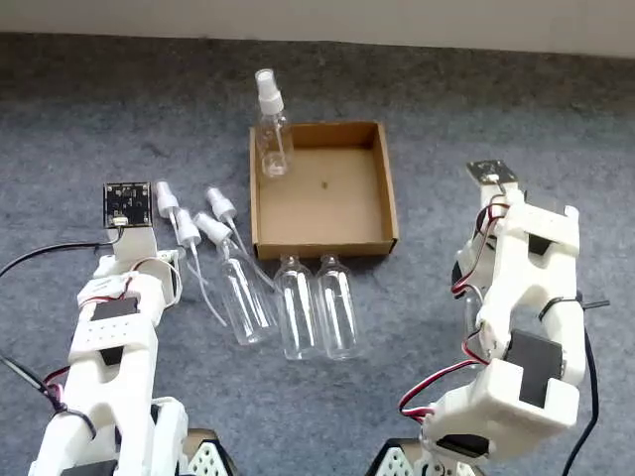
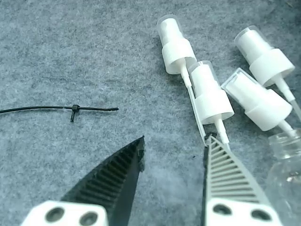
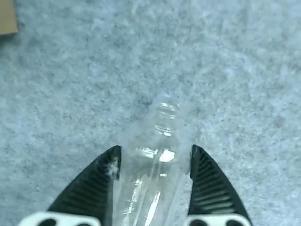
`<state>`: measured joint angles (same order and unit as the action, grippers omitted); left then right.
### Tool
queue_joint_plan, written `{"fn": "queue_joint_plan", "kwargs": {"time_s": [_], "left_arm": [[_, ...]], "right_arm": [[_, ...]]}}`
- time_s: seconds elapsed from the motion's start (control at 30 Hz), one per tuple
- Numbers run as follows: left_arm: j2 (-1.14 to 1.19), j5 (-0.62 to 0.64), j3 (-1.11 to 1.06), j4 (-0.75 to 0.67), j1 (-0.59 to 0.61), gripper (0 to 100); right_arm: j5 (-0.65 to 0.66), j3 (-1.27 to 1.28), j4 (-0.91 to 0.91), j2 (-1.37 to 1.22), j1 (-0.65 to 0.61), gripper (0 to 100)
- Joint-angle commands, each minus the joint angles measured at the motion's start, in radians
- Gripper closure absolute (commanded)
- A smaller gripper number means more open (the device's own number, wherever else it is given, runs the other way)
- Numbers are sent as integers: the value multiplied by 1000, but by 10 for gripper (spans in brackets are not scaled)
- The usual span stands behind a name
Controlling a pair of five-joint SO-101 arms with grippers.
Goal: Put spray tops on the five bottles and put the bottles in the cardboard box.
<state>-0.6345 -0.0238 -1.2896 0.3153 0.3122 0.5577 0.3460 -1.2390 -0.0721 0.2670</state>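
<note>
- Cardboard box (image 1: 322, 244): sits open at the centre of the grey mat (image 1: 109, 109) in the high view, within reach of both arms, and serves as the destination for the bottles.
- Capped bottle (image 1: 273, 145): stands upright at the box's 11 o'clock corner with a spray top fitted. It is judged to be the one finished unit of five.
- Three open bottles (image 1: 296, 307): lie side by side just outside the box at its 6 to 7 o'clock, with their necks toward it. They are laid flat, presumably so that a gripper can take each one by the body.
- Four spray tops (image 1: 187, 228): are clustered at the box's 9 o'clock with their dip tubes trailing toward the arm, on the side served by the left arm.
- Left arm (image 1: 114, 337): is stretched low toward 12 o'clock. The left gripper (image 2: 175, 139) is about half open and holds nothing. One tip is at the dip tube of the nearest spray top (image 2: 212, 94), a likely pick-up stance.
- Cable tie (image 2: 73, 109): lies loose on the mat, well apart from the tops.
- Right arm (image 1: 526, 297): is folded with its elbow raised, at the box's 4 o'clock. The right gripper (image 3: 156, 148) is clamped on the body of the uncapped bottle (image 3: 157, 174), whose neck points away and is left free to take a top.
</note>
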Motion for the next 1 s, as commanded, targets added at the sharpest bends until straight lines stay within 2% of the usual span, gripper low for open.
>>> {"fn": "queue_joint_plan", "kwargs": {"time_s": [0.0, 0.27, 0.57, 0.97], "left_arm": [[-18, 3, 4, -15, -18, 804], [-18, 3, 4, -15, -19, 804], [-18, 3, 4, -15, -19, 804], [-18, 3, 4, -15, -19, 804]], "right_arm": [[14, -51, 2, 4, 4, 853], [9, -48, 2, 8, 44, 827], [-87, -47, 7, 4, 59, 826], [-91, -45, 2, 5, 59, 817]]}}
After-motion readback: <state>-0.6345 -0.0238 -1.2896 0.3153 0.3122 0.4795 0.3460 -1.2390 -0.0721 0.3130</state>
